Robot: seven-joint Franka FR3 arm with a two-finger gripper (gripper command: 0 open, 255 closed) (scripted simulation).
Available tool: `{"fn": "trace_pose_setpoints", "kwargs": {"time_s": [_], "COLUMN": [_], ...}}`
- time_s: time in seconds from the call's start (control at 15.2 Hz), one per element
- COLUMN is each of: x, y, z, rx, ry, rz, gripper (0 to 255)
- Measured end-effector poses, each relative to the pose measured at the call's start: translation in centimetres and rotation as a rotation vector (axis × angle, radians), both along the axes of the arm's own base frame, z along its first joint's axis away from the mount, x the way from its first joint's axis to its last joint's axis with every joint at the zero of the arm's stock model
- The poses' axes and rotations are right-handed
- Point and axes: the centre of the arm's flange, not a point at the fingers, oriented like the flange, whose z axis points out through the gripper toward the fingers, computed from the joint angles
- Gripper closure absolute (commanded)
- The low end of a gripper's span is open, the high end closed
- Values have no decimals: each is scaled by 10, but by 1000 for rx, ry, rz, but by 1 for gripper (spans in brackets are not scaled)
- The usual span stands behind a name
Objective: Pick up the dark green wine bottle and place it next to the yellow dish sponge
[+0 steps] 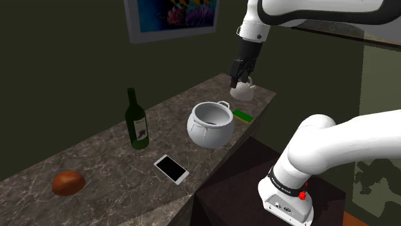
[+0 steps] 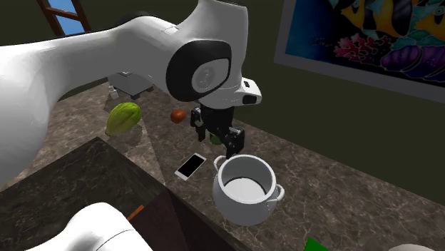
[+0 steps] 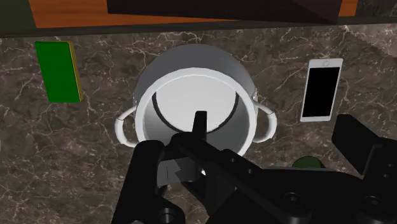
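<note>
Pot (image 1: 207,136) seemingly empty, green bottle (image 1: 137,125) upright near it

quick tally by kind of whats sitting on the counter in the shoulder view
dark green bottle: 1
white pot: 1
phone: 1
green sponge: 1
small white vessel: 1
brown round thing: 1
total: 6

The marbled counter (image 1: 106,164) carries a green bottle (image 1: 136,121), white pot (image 1: 209,125), phone (image 1: 171,169), sponge (image 1: 243,115) and brown lump (image 1: 68,183).
</note>
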Motion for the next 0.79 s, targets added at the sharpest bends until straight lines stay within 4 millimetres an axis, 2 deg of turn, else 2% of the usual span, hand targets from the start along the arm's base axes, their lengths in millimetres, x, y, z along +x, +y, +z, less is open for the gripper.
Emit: {"fn": "trace_pose_setpoints", "kwargs": {"time_s": [0.13, 0.26, 0.4, 0.79], "x": [4, 23, 36, 95], "y": [3, 16, 36, 90], "z": [-2, -6, -9, -17], "rx": [-1, -5, -10, -24], "ry": [-1, -4, -9, -25], "rz": [0, 0, -1, -3], "gripper": [0, 0, 0, 0]}}
